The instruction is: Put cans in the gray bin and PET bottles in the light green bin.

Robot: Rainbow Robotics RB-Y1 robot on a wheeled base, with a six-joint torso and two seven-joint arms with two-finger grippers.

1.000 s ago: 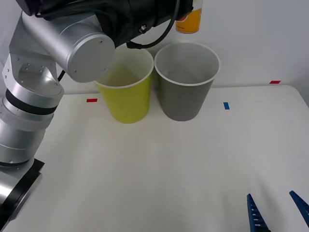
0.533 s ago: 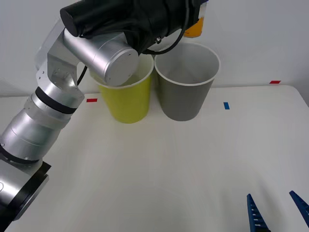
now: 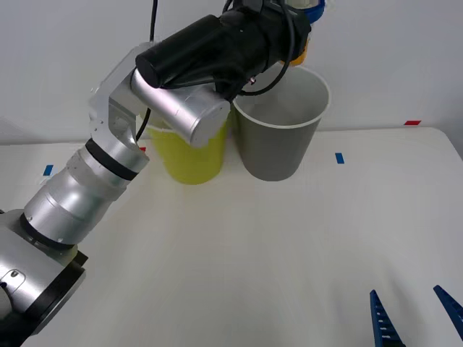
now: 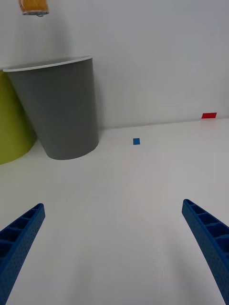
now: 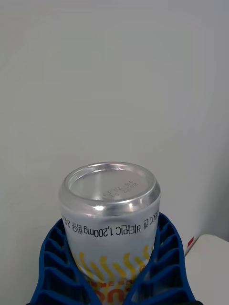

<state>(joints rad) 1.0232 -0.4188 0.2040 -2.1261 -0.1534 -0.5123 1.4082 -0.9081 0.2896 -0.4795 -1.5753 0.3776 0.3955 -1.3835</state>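
Note:
The can [image 3: 299, 48], orange with silver ends, hangs in the air just above the far rim of the gray bin [image 3: 275, 148]. My left gripper [image 3: 305, 10] is shut on it, and the arm reaches in from the lower left. In the left wrist view the can [image 5: 109, 209] sits between the blue fingers [image 5: 50, 257], silver end toward the camera. The light green bin [image 3: 189, 159] stands against the gray bin's left side, partly hidden by the arm. My right gripper [image 3: 412, 314] rests open low at the front right, facing the gray bin [image 4: 59, 112] and the light green bin [image 4: 10, 131].
The white table [image 3: 239, 260] carries small tape marks: blue [image 3: 338, 157] right of the gray bin, red [image 3: 411, 123] at the far right, blue [image 3: 48, 170] at the left. A white wall stands close behind the bins. The table's right edge lies near the red mark.
The left arm has stretched forward and swung right, uncovering more of the table's left side. The can has shifted slightly right and down over the gray bin. The right gripper has not moved.

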